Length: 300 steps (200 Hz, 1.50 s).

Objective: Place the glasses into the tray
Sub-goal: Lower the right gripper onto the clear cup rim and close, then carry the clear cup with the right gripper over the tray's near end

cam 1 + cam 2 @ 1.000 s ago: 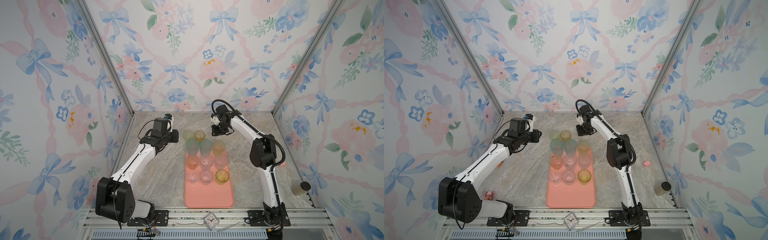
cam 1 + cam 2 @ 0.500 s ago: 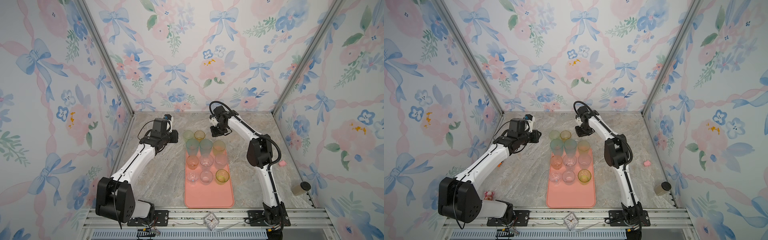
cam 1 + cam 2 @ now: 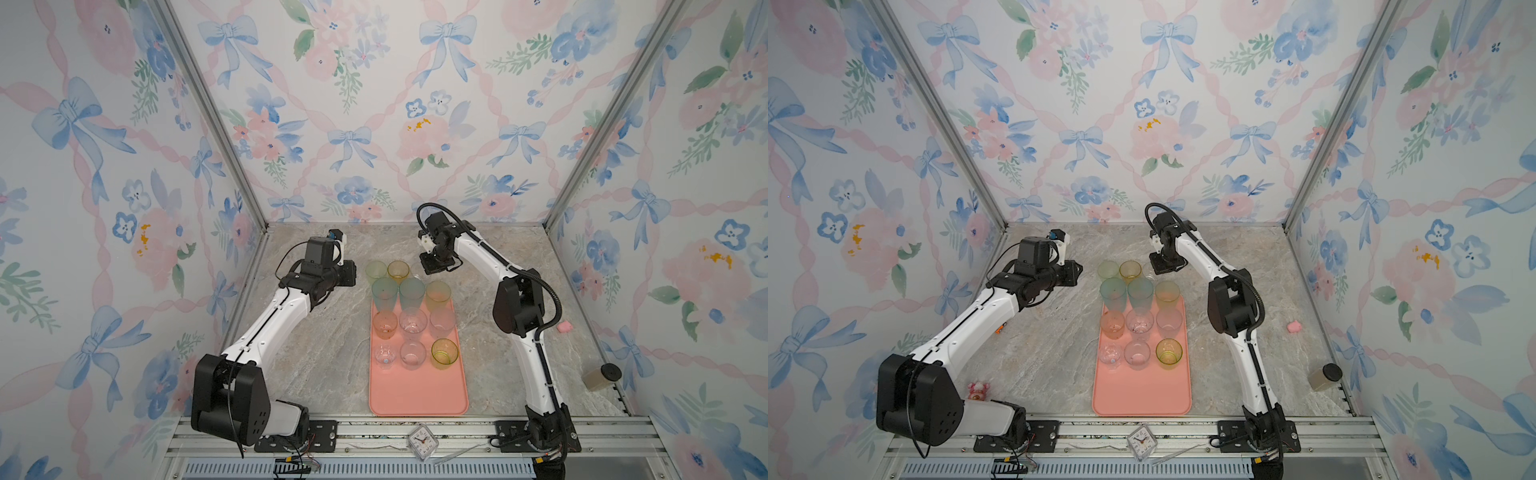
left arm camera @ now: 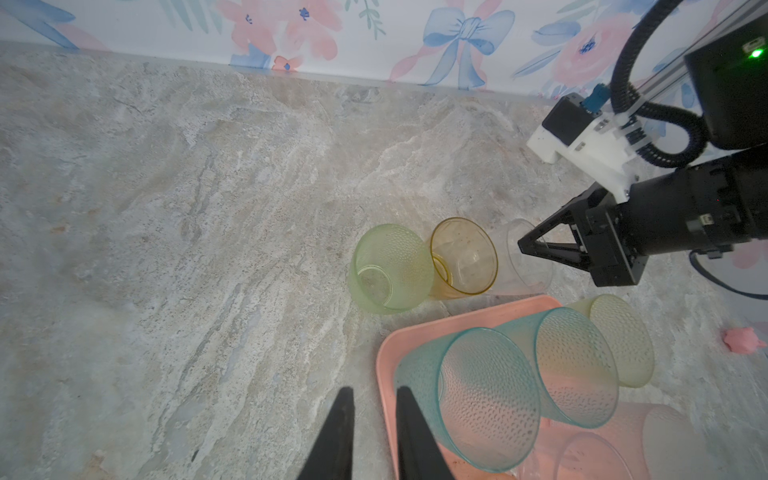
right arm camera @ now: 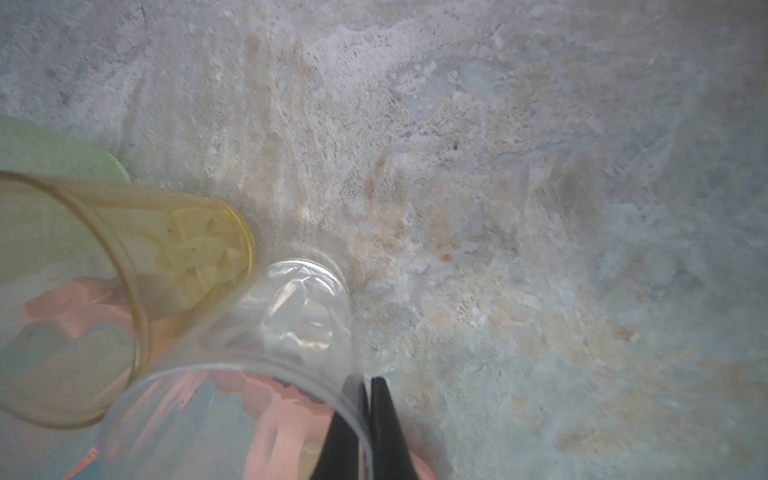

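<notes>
The right gripper [image 5: 365, 388] is pinching the rim of the see-through plastic glass [image 5: 299, 316], with one finger inside and one outside. This glass stands straight up on the grey stone table [image 3: 324, 365], just past the far end of the flat pink tray [image 3: 417, 395]. It is right beside the round amber glass [image 4: 463, 255] and near the pale green glass [image 4: 388, 268].

The tray lies toward the robot from there. It seems to hold nine glasses in three rows, and its near end is bare.

The left gripper [image 4: 375, 390] is a little open and holds nothing.
</notes>
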Tool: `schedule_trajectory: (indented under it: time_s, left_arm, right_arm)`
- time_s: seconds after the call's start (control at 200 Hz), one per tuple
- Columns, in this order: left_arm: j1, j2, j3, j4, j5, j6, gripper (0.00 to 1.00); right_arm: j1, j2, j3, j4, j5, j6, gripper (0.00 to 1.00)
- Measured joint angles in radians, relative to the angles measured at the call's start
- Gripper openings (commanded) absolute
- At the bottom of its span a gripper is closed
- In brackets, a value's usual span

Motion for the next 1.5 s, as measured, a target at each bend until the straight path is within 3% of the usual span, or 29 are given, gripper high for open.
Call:
schedule_trajectory:
  time_s: [0.475,1.035,1.251,1.501]
  left_arm:
    - [0.0,0.0,-0.001,0.0,0.022,0.0,0.21]
    - [0.0,0.0,-0.04,0.008,0.002,0.0,0.21]
    - [-0.015,0.0,-0.062,0.016,-0.031,0.0,0.21]
    - [-0.04,-0.002,-0.081,0.053,-0.047,-0.001,0.22]
  right_arm:
    - [-0.021,-0.055,-0.07,0.023,0.04,-0.001,0.0]
    - [-0.088,-0.224,-0.2,0.113,0.095,0.011,0.0]
    - [-0.103,-0.354,-0.296,0.138,0.118,0.011,0.0]
    - [-0.086,-0.613,-0.431,0.142,0.129,0.011,0.0]
